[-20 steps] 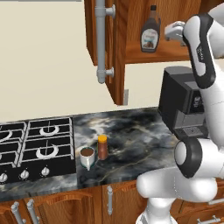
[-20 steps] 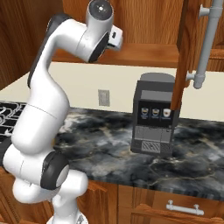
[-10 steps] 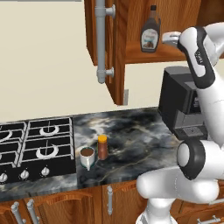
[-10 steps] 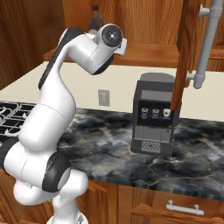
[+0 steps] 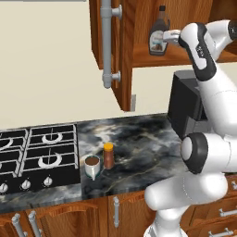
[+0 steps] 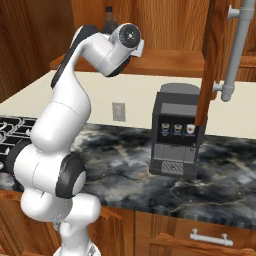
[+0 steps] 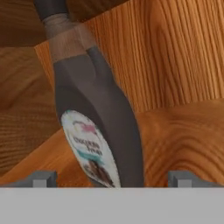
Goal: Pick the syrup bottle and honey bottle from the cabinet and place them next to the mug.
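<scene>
The syrup bottle point(image 5: 159, 34) stands upright on the cabinet point(image 5: 139, 28) shelf, dark brown, black-capped, white-red label. The hand point(image 5: 167, 38) is spread wide just beside it, holding nothing. It looks rigid, smooth and wider below the neck; gripping the broad labelled body seems safer than the narrow neck.

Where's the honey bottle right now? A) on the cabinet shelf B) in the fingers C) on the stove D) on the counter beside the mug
D: the honey bottle stands on the counter right beside the mug; the syrup bottle is the one on the cabinet shelf.
</scene>
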Controlling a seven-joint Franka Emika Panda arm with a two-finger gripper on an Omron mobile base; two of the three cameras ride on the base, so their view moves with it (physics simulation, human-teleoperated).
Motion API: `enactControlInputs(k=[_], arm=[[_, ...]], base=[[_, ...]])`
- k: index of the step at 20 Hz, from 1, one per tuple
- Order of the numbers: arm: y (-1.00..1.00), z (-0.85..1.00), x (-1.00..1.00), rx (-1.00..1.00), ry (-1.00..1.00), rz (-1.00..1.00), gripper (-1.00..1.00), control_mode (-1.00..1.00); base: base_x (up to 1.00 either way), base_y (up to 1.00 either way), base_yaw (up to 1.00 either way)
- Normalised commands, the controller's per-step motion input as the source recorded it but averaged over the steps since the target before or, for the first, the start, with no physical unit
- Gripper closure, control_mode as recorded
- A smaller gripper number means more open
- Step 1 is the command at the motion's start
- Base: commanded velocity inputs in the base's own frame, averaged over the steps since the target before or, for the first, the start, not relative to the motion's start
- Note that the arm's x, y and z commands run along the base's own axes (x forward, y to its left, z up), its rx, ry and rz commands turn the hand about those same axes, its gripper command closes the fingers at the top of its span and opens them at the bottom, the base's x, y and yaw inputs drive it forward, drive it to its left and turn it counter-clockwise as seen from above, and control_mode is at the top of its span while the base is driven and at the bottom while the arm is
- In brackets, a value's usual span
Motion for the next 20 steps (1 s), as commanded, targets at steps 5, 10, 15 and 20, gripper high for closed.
enactControlInputs(k=[5, 10, 15, 20], arm=[[-0.01, 0.08, 0.01, 0.0, 0.04, 0.13, -1.0, -1.0], [0.0, -0.06, 0.02, 0.0, 0.0, 0.08, -1.0, -1.0], [0.0, -0.02, 0.01, 0.0, 0.03, 0.02, -1.0, -1.0], [0.0, -0.26, 0.0, 0.0, 0.0, 0.0, -1.0, -1.0]], base=[[0.0, 0.0, 0.0], [0.0, 0.0, 0.0], [0.0, 0.0, 0.0], [0.0, 0.0, 0.0]])
